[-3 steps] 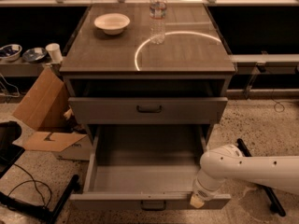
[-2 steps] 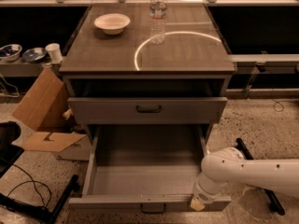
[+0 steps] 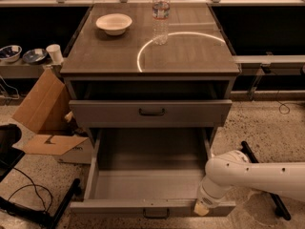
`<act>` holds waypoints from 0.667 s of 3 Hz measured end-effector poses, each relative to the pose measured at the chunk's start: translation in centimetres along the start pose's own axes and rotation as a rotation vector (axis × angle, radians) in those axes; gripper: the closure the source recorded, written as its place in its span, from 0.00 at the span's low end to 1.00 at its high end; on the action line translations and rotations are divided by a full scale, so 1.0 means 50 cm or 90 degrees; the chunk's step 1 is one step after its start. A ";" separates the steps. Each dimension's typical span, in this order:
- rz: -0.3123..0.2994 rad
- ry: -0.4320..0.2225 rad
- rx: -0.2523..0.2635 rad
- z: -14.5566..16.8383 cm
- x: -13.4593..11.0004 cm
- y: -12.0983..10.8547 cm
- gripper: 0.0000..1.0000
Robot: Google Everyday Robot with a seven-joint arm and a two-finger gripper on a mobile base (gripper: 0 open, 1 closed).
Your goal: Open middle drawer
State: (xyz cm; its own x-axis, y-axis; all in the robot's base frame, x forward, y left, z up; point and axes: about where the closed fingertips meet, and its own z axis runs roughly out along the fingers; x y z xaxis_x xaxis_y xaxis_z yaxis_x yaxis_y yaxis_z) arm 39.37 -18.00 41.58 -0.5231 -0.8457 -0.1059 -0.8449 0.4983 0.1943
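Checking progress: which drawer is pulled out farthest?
The middle drawer, the lower one with its grey tray exposed, the gripper at its front corner; the taller-fronted drawer above is barely out.

Desk (image 3: pixel 95 56) top carried white bowl (image 3: pixel 114 24) back-left, clear water bottle (image 3: pixel 160 14) upright at back centre, the two apart. Gripper (image 3: pixel 202 208) sat low at middle drawer's (image 3: pixel 147 182) right front corner.

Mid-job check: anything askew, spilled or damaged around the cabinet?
Nothing spilled or damaged. The middle drawer is pulled far out and sits square, with the gripper at its front right corner. The bottle and bowl stand upright. Only oddity: the cardboard box beside the cabinet leans, flaps open.
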 end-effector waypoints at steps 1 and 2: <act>0.000 0.000 0.000 0.000 0.000 0.000 0.61; 0.000 0.000 0.000 0.000 0.000 0.000 0.36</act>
State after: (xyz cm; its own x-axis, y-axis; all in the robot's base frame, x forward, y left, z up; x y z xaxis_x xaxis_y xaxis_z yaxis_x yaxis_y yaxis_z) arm 39.36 -18.00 41.58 -0.5231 -0.8457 -0.1059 -0.8449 0.4983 0.1944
